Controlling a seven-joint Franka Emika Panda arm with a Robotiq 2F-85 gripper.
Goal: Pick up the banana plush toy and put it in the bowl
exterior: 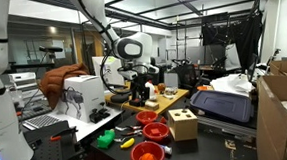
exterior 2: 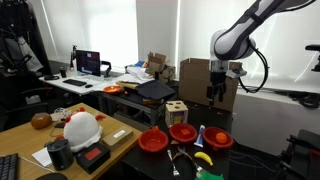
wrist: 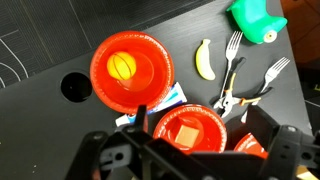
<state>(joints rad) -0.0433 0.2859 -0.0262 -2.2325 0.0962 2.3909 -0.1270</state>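
1. Cluttered lab; a dark tabletop (wrist: 50,40) carries round red plastic bowls (wrist: 132,68).
2. The small, curved, yellow banana plush toy (wrist: 204,60) lies untouched at upper centre of the wrist view, outside every bowl.
3. The black robot gripper (exterior 2: 217,95) hangs above the table, fingers spread and empty, so I judge both grasp and placement remain.

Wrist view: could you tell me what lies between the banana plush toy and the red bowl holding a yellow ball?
Nothing: in the wrist view, the dark table between banana plush toy and red bowl is bare.
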